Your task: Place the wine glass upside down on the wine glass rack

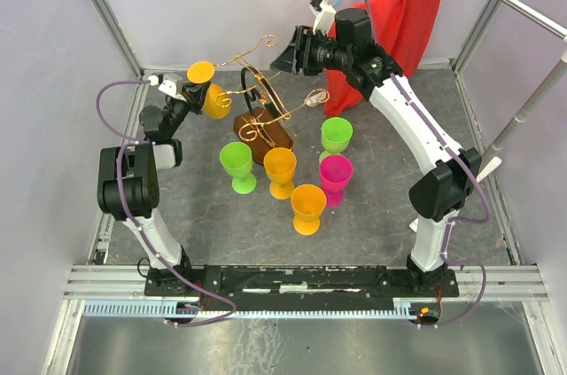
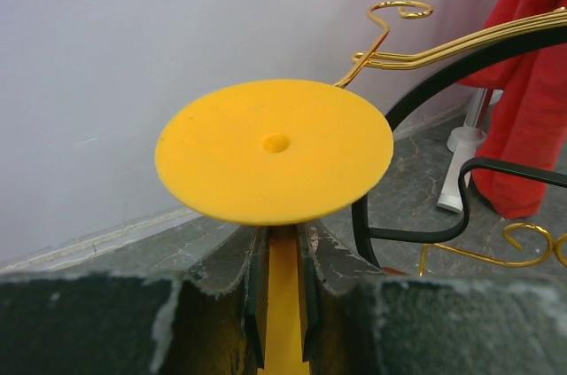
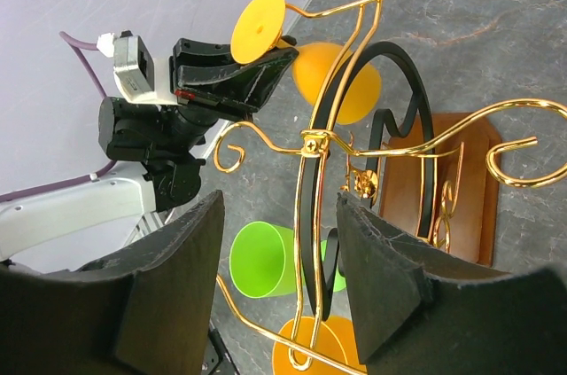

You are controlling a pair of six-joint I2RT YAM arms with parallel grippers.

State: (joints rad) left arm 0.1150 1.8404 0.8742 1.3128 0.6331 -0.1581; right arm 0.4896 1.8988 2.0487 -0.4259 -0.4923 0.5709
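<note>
Goblets (image 1: 307, 207) in orange, pink and green stand upright on the desk (image 1: 390, 224), just near of the wine glass rack (image 1: 263, 122). Left fingers (image 1: 198, 89) are clenched on the stem of the orange wine glass (image 1: 215, 100), held off the desk beside the rack's left scroll arm. Farther back, right fingers (image 1: 285, 58) hang released above the rack.

The orange-yellow wine glass (image 1: 215, 100) hangs tilted at upper left of centre in the top view, its flat round foot uppermost and bowl down. The left gripper (image 1: 197, 88) clamps its stem. Just right of it stands the wine glass rack (image 1: 264, 134), scrolled gold wire on a brown wooden base, with one gold arm close by the foot.
</note>
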